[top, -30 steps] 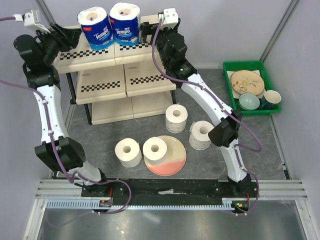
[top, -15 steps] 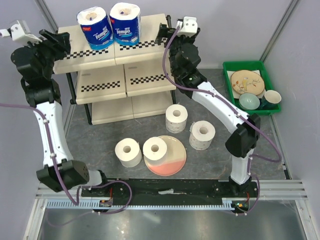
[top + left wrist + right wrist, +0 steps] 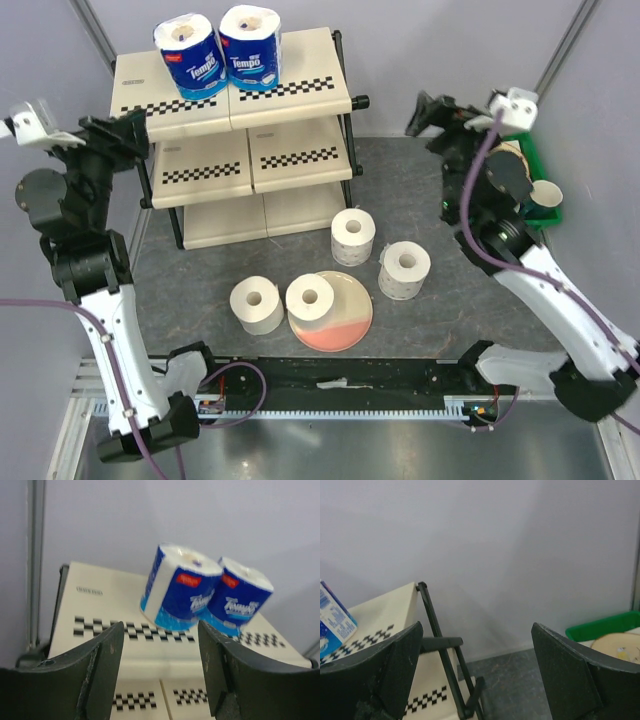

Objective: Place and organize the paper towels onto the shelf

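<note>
Grey worktop [image 3: 200,270], near zone: four unwrapped white paper rolls [image 3: 257,304] stand loose, one of them on the round pink-and-cream plate [image 3: 345,325]. Beyond, the left end effector [image 3: 125,135] and right end effector [image 3: 430,110] hang either side of the cream three-tier shelf [image 3: 300,90], jaws apart and empty. Two blue-wrapped rolls [image 3: 190,55] sit on its top tier. Recommended: descend over one loose roll, straddle its sides squarely, and avoid the plate rim

- Left arm [image 3: 113,330] and right arm [image 3: 560,300]: white shells, black joints.
- Purple cables [image 3: 467,215] run along both.
- White wrist camera blocks [image 3: 512,103].
- Left end effector [image 3: 160,635] and right end effector [image 3: 476,635]: black, broad fingers.
- Black base rail [image 3: 340,373] at 6 o'clock.
</note>
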`<state>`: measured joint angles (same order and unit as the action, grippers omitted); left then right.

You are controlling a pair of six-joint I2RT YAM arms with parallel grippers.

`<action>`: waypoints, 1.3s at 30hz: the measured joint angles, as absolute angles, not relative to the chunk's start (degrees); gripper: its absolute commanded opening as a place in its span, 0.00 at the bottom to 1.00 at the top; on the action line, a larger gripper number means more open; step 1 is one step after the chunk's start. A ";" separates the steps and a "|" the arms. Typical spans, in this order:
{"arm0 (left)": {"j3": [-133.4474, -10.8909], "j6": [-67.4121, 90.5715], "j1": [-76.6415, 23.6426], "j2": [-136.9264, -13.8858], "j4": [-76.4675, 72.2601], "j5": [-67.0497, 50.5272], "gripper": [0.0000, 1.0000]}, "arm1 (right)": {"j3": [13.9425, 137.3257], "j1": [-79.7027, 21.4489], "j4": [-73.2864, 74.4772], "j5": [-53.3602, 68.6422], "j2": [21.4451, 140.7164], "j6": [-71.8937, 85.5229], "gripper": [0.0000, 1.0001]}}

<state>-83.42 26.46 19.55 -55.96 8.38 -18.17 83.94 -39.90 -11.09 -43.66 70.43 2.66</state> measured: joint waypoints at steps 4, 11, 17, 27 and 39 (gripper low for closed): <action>-77.06 26.46 19.55 -49.60 12.05 -21.71 0.66 | 74.89 -39.86 -1.21 -44.64 58.54 7.75 0.98; -62.67 26.72 19.55 -36.38 14.87 -34.63 0.66 | 61.08 -39.86 16.99 -46.74 49.25 16.60 0.98; -53.71 28.36 19.53 -28.36 15.03 -42.28 0.65 | 51.53 -39.88 25.96 -46.37 42.28 22.52 0.98; -47.88 30.59 19.07 -30.13 13.91 -47.27 0.64 | 51.00 -39.86 35.24 -42.19 43.13 32.71 0.98; -46.50 28.47 -3.01 -38.79 10.79 -33.12 0.64 | 48.36 -39.86 38.00 -40.80 45.19 36.75 0.98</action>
<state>-46.50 28.47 -3.01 -38.79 10.79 -33.12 48.36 -39.86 38.00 -40.80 45.19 36.75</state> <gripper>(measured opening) 0.643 0.982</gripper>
